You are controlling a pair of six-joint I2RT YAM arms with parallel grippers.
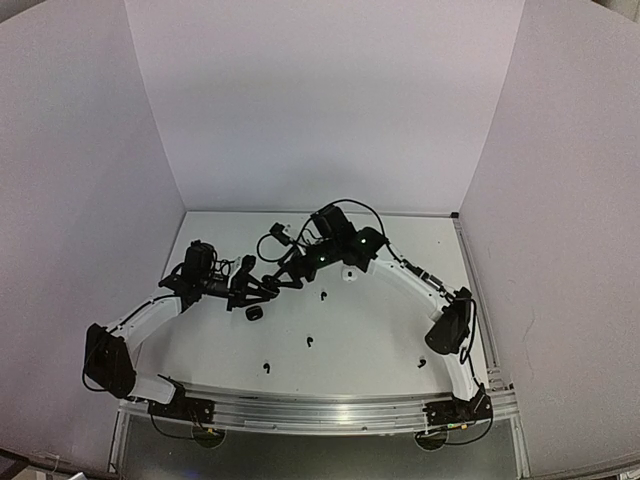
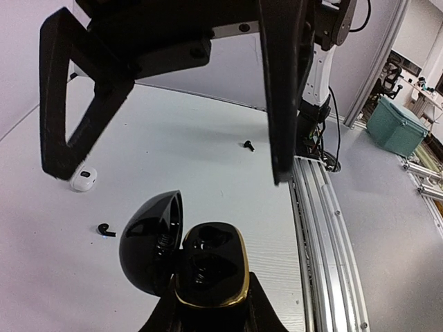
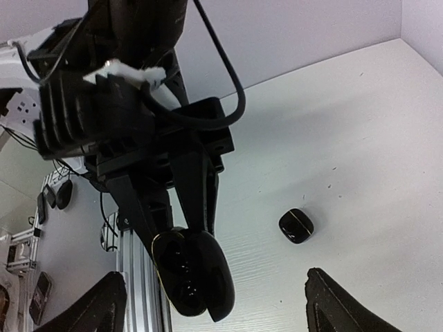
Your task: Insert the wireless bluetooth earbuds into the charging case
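Above the table's left-middle, the left gripper (image 2: 211, 308) is clamping the open, glossy black, gold-rimmed charging case (image 2: 211, 266) wells-up, so that a bud can drop in from above. Over it, the right gripper (image 2: 169, 169) is spreading wide and empty. Tiny black stemmed earbuds (image 2: 104, 229) are lying loose on the white table (image 2: 41, 277), and I cannot tell whether a well is holding one.
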